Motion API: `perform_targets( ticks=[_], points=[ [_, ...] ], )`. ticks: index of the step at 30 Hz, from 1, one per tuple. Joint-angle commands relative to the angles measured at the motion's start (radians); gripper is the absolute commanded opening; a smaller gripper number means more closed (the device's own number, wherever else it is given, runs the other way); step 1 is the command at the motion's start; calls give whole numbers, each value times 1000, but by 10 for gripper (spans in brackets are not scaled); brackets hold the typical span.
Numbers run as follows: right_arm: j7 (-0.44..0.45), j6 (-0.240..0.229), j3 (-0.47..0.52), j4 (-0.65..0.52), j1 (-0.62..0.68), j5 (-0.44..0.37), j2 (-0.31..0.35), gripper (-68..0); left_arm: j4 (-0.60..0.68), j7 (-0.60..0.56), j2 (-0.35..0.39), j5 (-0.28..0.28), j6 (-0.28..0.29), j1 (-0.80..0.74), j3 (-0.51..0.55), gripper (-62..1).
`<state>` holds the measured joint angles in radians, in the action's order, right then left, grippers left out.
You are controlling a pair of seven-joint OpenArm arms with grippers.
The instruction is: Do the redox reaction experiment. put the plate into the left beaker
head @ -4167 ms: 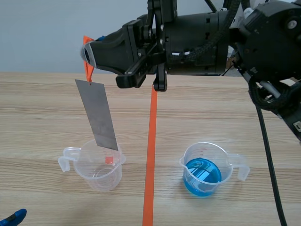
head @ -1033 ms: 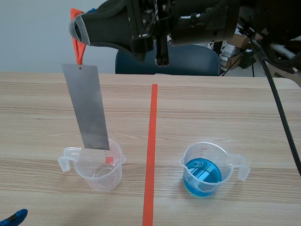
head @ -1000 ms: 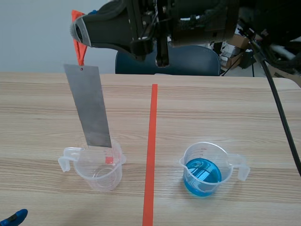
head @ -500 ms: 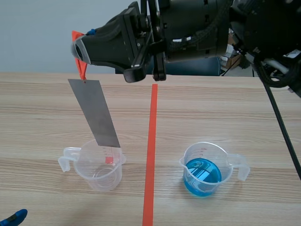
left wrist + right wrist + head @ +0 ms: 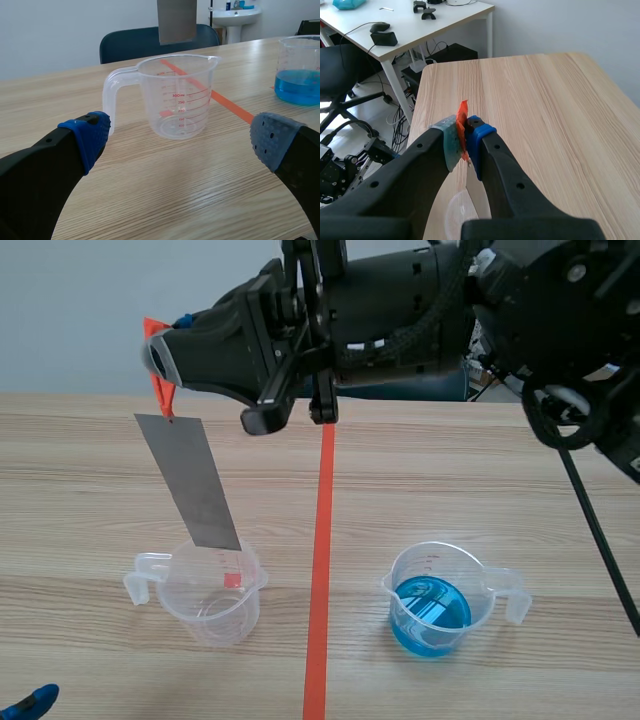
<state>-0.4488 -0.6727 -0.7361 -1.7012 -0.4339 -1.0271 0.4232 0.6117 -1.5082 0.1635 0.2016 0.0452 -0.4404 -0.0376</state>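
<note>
A grey metal plate (image 5: 190, 481) hangs tilted from an orange tag (image 5: 158, 368) pinched in my right gripper (image 5: 163, 352), which reaches across from the right, high above the table. The plate's lower end hangs just above the rim of the empty clear left beaker (image 5: 211, 590). In the right wrist view the gripper (image 5: 464, 136) is shut on the orange tag (image 5: 463, 125), with the plate (image 5: 476, 194) below it. My left gripper (image 5: 180, 137) is open, low near the table, with the left beaker (image 5: 177, 95) ahead of it and the plate's end (image 5: 176, 21) above that beaker.
A second clear beaker (image 5: 435, 598) holding blue liquid stands right of the orange tape line (image 5: 320, 550); it shows also in the left wrist view as the blue-liquid beaker (image 5: 300, 75). A blue chair (image 5: 145, 46) stands behind the table.
The right arm has shifted slightly left over the last second. The plate swung a little, and its lower end stays above the left beaker's rim.
</note>
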Motion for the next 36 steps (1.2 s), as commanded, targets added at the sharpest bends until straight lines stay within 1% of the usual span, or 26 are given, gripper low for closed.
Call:
perform_targets(
  ticks=[1, 9, 14, 20, 23, 27, 32, 36],
  points=[
    [15, 0, -5, 18, -14, -2, -17, -671, 18, -36, 1, -2, -2, -8, 1, -22],
    [20, -1, -11, 92, -15, 12, -62, -671, 18, -36, 1, -2, -2, -8, 1, -22],
    [28, -1, -11, 135, -15, 57, -93, -671, 18, -36, 1, -2, -2, -8, 1, -22],
    [30, -1, -11, 198, -15, 65, -119, -671, 18, -36, 1, -2, -2, -8, 1, -22],
    [32, -2, -12, 222, -14, 91, -136, -671, 18, -36, 1, -2, -2, -8, 1, -22],
    [45, -2, -35, 229, -14, 107, -138, -671, 18, -36, 1, -2, -2, -8, 1, -22],
    [47, -1, -80, 230, -14, 109, -138, -671, 18, -36, 1, -2, -2, -8, 1, -22],
    [76, 0, -105, 239, -9, 142, -138, -671, 18, -36, 1, -2, -2, -8, 1, -22]
  ],
)
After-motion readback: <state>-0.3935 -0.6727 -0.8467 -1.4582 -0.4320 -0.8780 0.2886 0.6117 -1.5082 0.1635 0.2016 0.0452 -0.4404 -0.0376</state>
